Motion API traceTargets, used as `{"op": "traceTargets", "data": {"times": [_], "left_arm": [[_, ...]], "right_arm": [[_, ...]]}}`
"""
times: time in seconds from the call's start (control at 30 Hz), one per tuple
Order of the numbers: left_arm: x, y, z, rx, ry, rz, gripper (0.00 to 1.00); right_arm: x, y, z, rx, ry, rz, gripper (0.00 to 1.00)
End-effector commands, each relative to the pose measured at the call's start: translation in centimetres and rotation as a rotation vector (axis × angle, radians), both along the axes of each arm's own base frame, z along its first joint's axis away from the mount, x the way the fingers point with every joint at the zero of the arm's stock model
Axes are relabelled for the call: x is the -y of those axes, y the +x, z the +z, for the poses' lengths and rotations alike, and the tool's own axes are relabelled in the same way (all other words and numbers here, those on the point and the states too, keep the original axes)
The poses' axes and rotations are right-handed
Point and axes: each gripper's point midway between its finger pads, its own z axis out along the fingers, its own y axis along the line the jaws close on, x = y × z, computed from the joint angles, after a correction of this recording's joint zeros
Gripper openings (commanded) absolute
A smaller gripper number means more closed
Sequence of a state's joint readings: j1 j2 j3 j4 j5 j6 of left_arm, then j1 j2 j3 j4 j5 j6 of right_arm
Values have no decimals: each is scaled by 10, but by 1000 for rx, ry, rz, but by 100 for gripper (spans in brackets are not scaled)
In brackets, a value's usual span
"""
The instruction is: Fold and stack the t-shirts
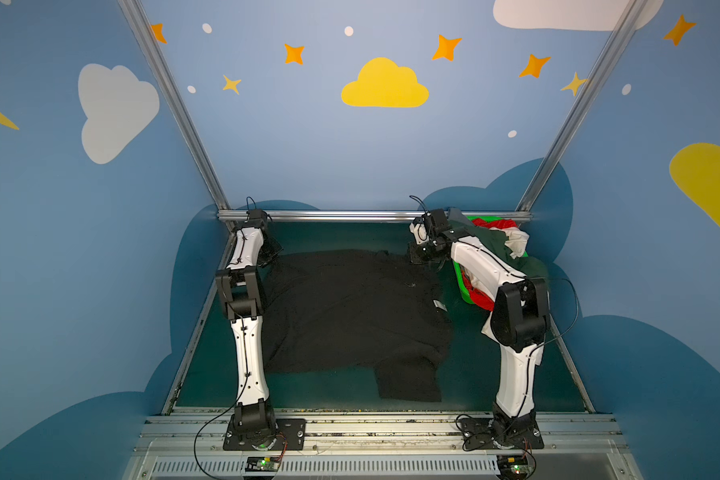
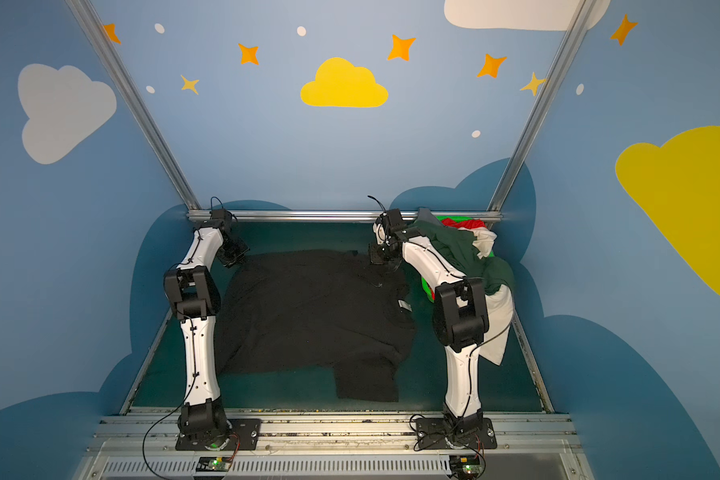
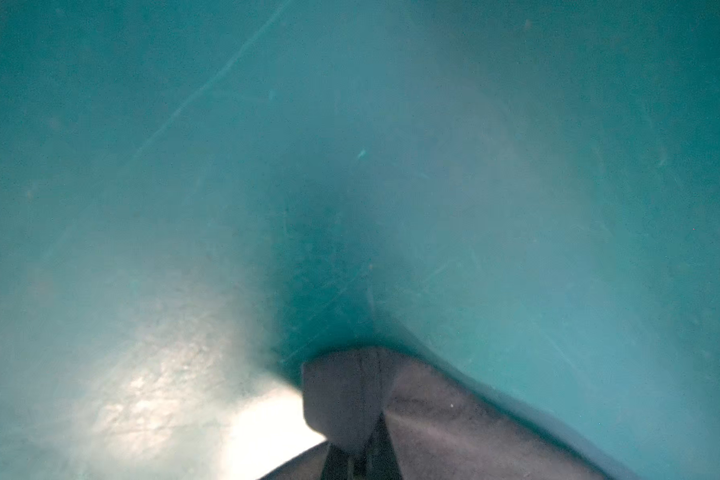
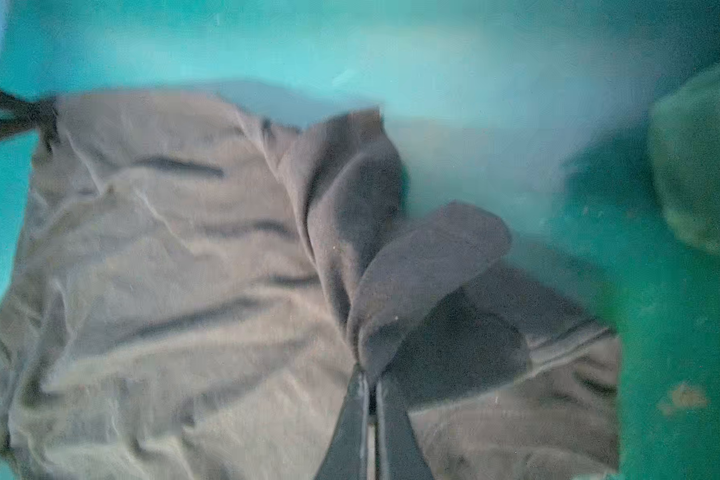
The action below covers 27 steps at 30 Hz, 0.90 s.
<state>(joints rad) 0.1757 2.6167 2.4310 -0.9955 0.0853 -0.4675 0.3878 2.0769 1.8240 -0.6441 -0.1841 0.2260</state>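
The black t-shirt lies spread over the middle of the teal tabletop, with one sleeve pointing toward the near edge. The left claw is clenched on its far left corner, where the left wrist view shows a fold of dark cloth pinched at the tips. The right claw is clenched on the far right corner, cloth bunched at its tips in the right wrist view. The step in hand looks like the first fold, carrying the far edge toward the near one. It likely goes best if both claws rise together, level, with the cloth taut between them so the edge lands straight and no wrinkles get trapped. The near sleeve may need tucking. At the far right a bright green basket holds a dark green t-shirt, a red t-shirt and a white t-shirt, which spill over the rim against the right arm, whose elbow could drag them
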Motion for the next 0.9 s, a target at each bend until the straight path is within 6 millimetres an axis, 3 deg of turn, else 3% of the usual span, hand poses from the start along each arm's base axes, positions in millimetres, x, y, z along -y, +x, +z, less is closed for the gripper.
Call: {"op": "traceTargets", "data": {"times": [0.0,0.3,0.5,0.67,0.87], "left_arm": [[4,-10,-6,-54,-8,-36,4],[6,3,46,58,3,-62,4],[6,2,86,122,23,-73,4],[7,-5,110,164,30,-73,4],[9,-22,125,191,37,-60,4]], "right_arm": [[6,18,-3,2,-5,-30,0],[25,65,9,39,21,-107,0],[37,84,23,82,40,-147,0],[42,88,35,98,63,-159,0],[41,75,46,95,70,-128,0]]}}
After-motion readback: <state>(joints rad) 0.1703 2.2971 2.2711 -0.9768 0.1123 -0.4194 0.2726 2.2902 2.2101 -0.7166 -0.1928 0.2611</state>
